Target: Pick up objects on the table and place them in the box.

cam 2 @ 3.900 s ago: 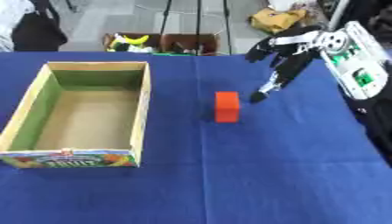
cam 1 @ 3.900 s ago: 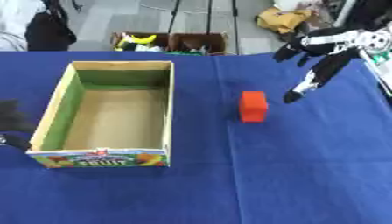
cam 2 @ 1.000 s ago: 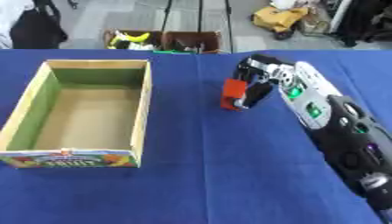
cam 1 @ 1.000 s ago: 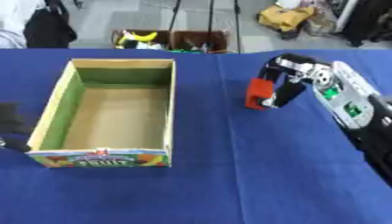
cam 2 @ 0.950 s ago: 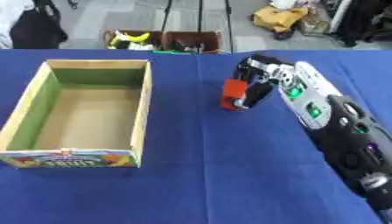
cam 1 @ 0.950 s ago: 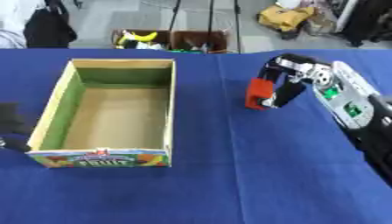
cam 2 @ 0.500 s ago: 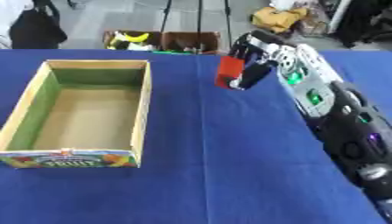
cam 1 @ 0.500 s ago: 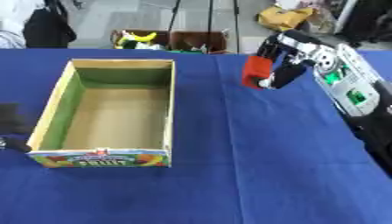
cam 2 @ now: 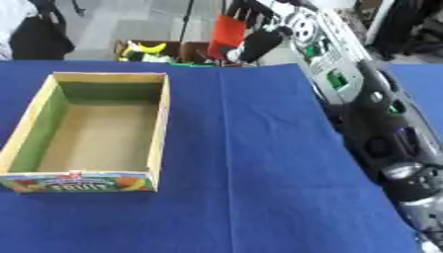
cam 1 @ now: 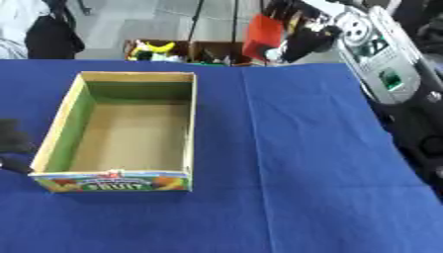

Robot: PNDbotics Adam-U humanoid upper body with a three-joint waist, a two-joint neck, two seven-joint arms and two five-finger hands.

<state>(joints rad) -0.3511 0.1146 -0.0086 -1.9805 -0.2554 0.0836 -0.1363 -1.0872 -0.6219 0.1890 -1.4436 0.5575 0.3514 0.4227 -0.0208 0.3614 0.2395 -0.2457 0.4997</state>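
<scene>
Above the far edge of the blue-cloth table (cam 1: 311,163), my right hand (cam 1: 298,37) is raised, fingers and thumb curled round the red rectangular block (cam 1: 262,30), which is off the cloth and up in the air. To its left, well apart, the open cardboard box with green inner walls and a fruit-printed front (cam 1: 121,131) sits on the cloth with nothing inside. My left hand (cam 1: 12,143) shows dark at the left edge beside the box; cannot tell its fingers.
</scene>
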